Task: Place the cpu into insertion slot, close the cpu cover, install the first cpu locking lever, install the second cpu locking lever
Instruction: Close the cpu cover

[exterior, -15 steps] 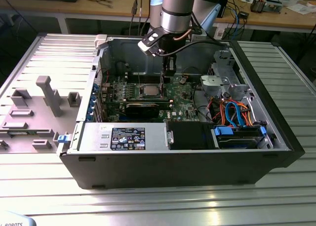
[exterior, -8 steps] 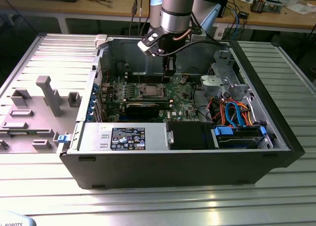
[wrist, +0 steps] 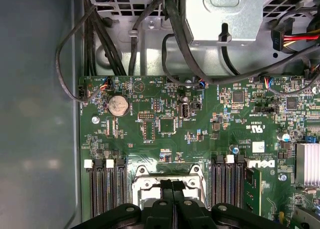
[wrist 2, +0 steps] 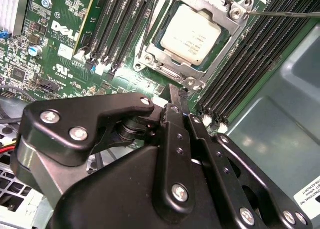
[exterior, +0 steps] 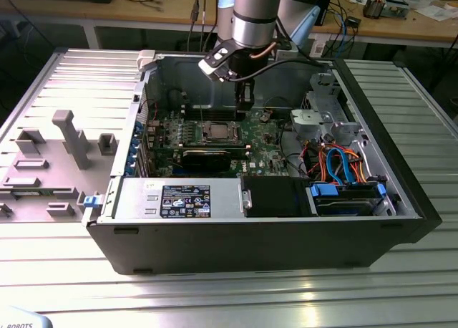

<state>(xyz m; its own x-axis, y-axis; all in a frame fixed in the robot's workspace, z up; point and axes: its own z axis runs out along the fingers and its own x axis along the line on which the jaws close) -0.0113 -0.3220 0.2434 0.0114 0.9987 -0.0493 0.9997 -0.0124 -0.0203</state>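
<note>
Looking at the second wrist view, you've got the cpu sitting in the insertion slot. It's a small square chip with a pale silver-grey top, and the faint print on it is too small to make out. The cpu cover lies flat around it, a shiny metal frame with the chip showing through its window. A thin metal lever runs away from one corner of the frame. Your gripper has its black fingers pinched right together with nothing between them. The tips hang just beside the slot's edge, off the chip itself, and you can't tell if they touch the frame. In the exterior view the gripper is in the upper middle of the frame, inside the open computer case, with the chip just to the exterior view's left of it and slightly lower. As for writing, there's white logo lettering on the green motherboard, a white sticker on the case wall, and a dark label on the metal box at the front.
</note>
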